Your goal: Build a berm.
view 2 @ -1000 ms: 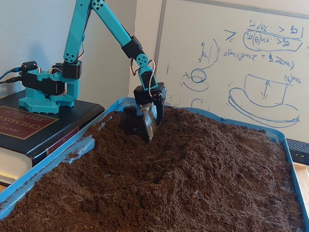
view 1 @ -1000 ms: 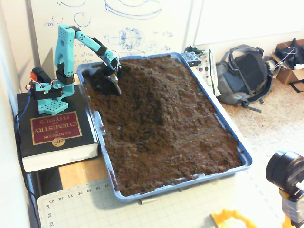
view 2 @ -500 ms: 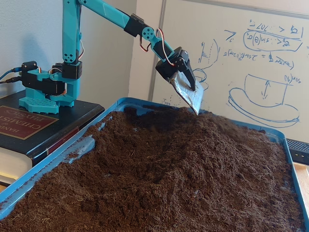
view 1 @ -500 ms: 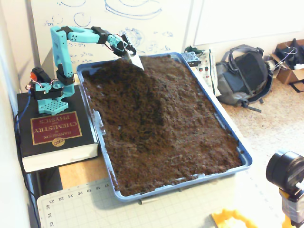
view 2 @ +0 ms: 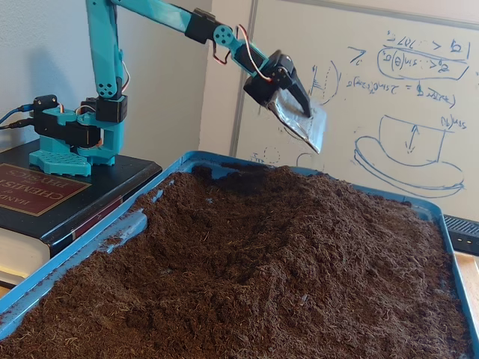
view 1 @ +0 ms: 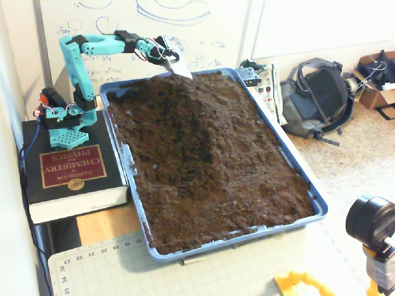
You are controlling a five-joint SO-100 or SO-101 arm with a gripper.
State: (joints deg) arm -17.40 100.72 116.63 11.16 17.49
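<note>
Change: since half a second ago the gripper (view 2: 310, 134) has been raised a little higher above the soil and its blade tilted flatter.
Gripper: a flat silvery metal scoop blade (view 2: 299, 122) is carried at the tip; whether the jaws are spread or pressed together cannot be told.
Gripper position: held in the air above the far end of the tray, clear of the soil, in both fixed views (view 1: 176, 66).
Arm: the turquoise plastic arm (view 1: 99, 44) is stretched nearly level from its upright column toward the tray.
Berm: a raised ridge of loose dark brown crumbly soil (view 1: 197, 108) is seen in the far half of the tray, highest near the far rim (view 2: 299, 194).
Tray: a shallow blue plastic tray (view 1: 318, 206) is filled with soil.
Base: beside the tray's left rim, the arm's base stands on a thick black-and-red chemistry handbook (view 1: 71, 176).
Background: a whiteboard with blue sketches (view 2: 404, 112) stands behind the tray.
</note>
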